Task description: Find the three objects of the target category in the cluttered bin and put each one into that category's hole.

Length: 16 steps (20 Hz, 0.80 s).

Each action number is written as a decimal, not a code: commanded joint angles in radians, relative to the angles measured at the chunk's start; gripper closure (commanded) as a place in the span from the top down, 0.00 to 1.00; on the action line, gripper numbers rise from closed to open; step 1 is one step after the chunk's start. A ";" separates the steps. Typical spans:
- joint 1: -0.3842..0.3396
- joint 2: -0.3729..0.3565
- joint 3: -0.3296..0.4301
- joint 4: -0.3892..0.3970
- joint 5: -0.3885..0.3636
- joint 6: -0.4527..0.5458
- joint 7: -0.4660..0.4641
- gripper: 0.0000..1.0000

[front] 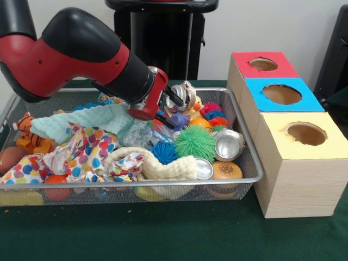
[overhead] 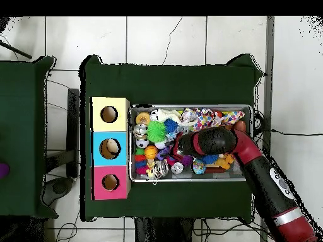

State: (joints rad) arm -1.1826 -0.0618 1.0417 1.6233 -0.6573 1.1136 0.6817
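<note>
The wire mesh bin (front: 242,136) is full of toys and cloths; it also shows in the overhead view (overhead: 189,179). A crushed clear plastic bottle (front: 140,135) lies near the middle, partly under a mint cloth (front: 81,124) and just below the arm's wrist. My gripper (front: 159,114) is down among the toys at the bin's middle back, mostly hidden behind the red wrist; it is open. In the overhead view the gripper (overhead: 178,146) is over the bin's centre. Other clear bottles are hidden.
Three boxes stand beside the bin with a red-topped hole (front: 263,64), a blue one (front: 281,94) and a yellow one (front: 306,133). Also in the bin are a green spiky ball (front: 194,142), silver cans (front: 228,144), a polka-dot cloth (front: 81,155) and a burger toy (front: 227,170).
</note>
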 commanded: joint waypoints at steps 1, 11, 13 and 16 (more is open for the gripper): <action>-0.005 -0.058 -0.019 -0.106 0.019 0.126 -0.275 1.00; 0.032 -0.132 0.003 -0.105 0.059 0.180 -0.230 1.00; 0.041 -0.130 0.000 -0.123 0.066 0.192 -0.241 1.00; 0.051 -0.132 -0.005 -0.152 0.070 0.217 -0.267 1.00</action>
State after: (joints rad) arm -1.1632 -0.1732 1.0444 1.6109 -0.6038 1.2052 0.6817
